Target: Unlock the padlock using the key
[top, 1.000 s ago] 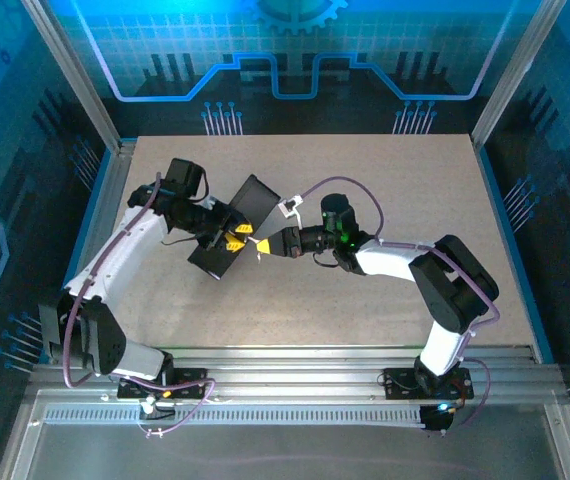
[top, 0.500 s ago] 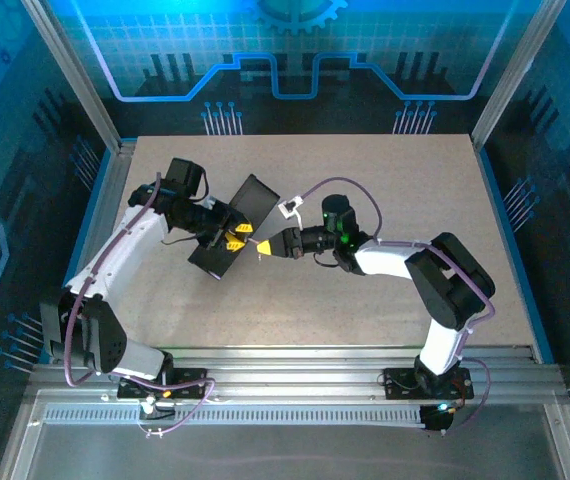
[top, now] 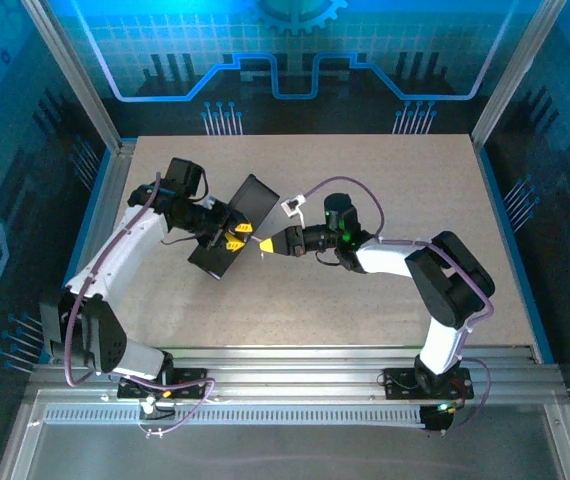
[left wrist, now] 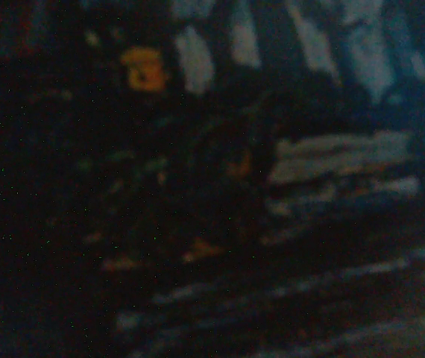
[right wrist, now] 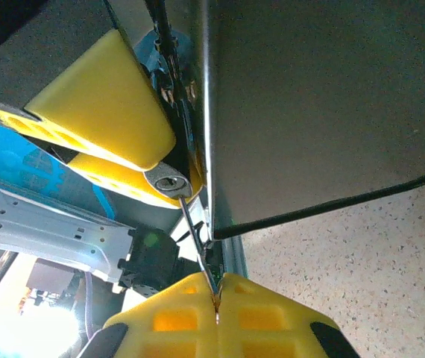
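Alignment of key and keyway, the relation on which the coming move depends. In the right wrist view the right gripper (right wrist: 216, 297) sits at the bottom centre of the frame, its yellow fingertips pressed together on the key (right wrist: 196, 246), a thin grey sliver whose long axis runs from the fingertips up and slightly left. The padlock (right wrist: 169, 181) lies directly ahead of that gripper, just left of centre, its round keyed face turned toward the camera. The key's tip meets the lower edge of this face; whether it has entered the slot cannot be told. The left gripper's fingers (right wrist: 104, 101), entering from the upper left, are closed part-way onto the padlock's body, one yellow pad above it and one below. The box (right wrist: 317, 112), a dark slab, occupies the upper right, its edge just beside the padlock, above the speckled table (right wrist: 369, 283). In the top external view the left gripper (top: 231, 238) and the right gripper meet tip to tip at centre left, against the box. Judged from this, the right arm is the one placed to act: a push along the key's axis, up and left, then a twist. The left wrist view is too dark and blurred to read. No brand, label or writing is legible anywhere.
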`<control>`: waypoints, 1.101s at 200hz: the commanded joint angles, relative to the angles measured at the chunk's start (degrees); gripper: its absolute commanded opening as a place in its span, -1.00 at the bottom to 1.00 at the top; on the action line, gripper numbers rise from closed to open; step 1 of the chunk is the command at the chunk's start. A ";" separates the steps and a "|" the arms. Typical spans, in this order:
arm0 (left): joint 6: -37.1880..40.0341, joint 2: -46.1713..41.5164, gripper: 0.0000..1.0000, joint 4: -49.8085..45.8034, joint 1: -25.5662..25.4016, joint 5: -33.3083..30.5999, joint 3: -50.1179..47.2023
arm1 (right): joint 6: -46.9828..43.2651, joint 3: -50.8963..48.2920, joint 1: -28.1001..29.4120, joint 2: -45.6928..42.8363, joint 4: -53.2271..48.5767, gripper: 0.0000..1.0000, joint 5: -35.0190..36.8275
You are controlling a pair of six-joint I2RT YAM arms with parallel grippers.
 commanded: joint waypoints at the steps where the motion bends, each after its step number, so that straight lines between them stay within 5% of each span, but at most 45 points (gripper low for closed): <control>1: 1.79 -0.91 -1.00 2.52 0.77 3.03 1.10 | -0.66 2.02 0.99 1.06 0.75 -1.00 -0.41; 220: 2.58 -1.53 -1.00 1.57 1.57 2.79 1.26 | 0.05 1.80 0.08 1.01 1.79 -1.00 -0.14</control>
